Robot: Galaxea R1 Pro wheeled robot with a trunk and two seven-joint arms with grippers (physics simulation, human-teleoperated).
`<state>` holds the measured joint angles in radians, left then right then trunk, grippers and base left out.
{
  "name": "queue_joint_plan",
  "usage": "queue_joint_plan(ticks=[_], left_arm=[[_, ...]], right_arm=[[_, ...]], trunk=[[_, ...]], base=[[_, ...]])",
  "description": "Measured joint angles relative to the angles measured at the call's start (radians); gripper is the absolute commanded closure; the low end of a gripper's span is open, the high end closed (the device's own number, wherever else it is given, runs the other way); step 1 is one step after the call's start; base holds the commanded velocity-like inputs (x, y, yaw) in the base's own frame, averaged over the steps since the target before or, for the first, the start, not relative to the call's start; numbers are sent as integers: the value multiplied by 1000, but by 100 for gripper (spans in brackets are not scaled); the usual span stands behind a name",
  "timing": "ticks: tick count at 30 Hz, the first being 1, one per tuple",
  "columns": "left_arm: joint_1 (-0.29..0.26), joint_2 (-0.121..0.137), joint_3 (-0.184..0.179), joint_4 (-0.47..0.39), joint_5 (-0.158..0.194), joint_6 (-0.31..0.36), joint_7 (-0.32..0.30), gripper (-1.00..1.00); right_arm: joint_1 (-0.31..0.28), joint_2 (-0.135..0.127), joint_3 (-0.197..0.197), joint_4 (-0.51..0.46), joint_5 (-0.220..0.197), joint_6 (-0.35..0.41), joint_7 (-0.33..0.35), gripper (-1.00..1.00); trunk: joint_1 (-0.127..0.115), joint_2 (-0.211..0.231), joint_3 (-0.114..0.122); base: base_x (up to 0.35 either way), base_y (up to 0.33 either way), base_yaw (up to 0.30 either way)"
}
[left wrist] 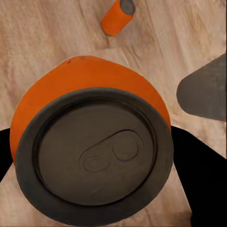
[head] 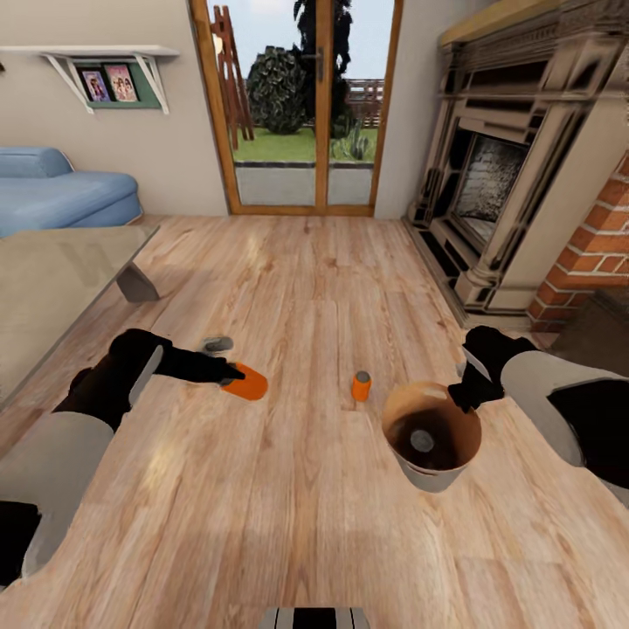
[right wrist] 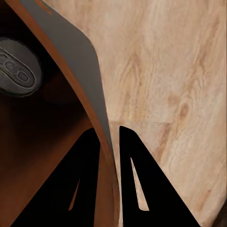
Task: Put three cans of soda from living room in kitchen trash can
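Note:
My left gripper (head: 231, 376) is shut on an orange can of soda (head: 250, 383), held on its side high above the wood floor. In the left wrist view this can's grey top (left wrist: 94, 151) faces the camera between the black fingers (left wrist: 201, 175). A second orange can (head: 361, 385) (left wrist: 117, 16) stands upright on the floor between the arms. My right gripper (head: 465, 395) (right wrist: 109, 156) is shut on the rim of the tash can (head: 434, 472) (right wrist: 71, 47), one finger inside the wall and one outside. Inside the bin lies a can's grey top (head: 422, 439) (right wrist: 16, 66).
A grey low table (head: 61, 271) stands at the left with the blue sofa (head: 61, 192) behind it. The fireplace (head: 498, 192) and brick wall (head: 603, 236) line the right. Glass doors (head: 306, 105) are straight ahead. A small grey patch (head: 217, 344) marks the floor by my left gripper.

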<state>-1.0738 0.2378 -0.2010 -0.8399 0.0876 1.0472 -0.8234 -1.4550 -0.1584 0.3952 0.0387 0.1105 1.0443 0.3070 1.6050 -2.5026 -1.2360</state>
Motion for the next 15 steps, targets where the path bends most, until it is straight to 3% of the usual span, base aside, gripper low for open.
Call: queue_joint_plan(ticks=[2, 3, 4, 7, 10, 12, 15], left_arm=[[-37, 0, -53, 25, -14, 0, -48, 100], [-86, -3, -97, 60, -10, 0, -95, 100], [-106, -6, -108, 71, -9, 0, -109, 100], [-166, -23, -131, 111, -9, 0, -168, 100], [-199, -49, -140, 130, -10, 0, -233, 100], [-213, -87, -145, 138, -7, 0, -267, 100], [-217, -126, -154, 141, -14, 0, -278, 100]], right_arm=[[7, 20, -27, -2, -23, 2, 0, 100], [17, 46, -24, -3, -23, 2, -1, 100], [21, 56, -33, -2, -35, 3, -1, 100], [28, 89, -35, -4, -32, 3, -1, 100], [33, 125, -9, -5, -5, 1, -3, 100], [41, 160, 6, -5, 9, -1, -3, 100], [44, 190, -24, -6, -19, 2, -4, 100]], trunk=[[-1, 0, 8], [-1, 1, 12], [-2, 1, 15], [-3, 2, 27], [-5, 2, 39], [-9, 9, 46], [-20, 30, 55]], base=[[0, 0, 0], [0, 0, 0], [0, 0, 0], [0, 0, 0], [0, 0, 0], [0, 0, 0], [0, 0, 0]])
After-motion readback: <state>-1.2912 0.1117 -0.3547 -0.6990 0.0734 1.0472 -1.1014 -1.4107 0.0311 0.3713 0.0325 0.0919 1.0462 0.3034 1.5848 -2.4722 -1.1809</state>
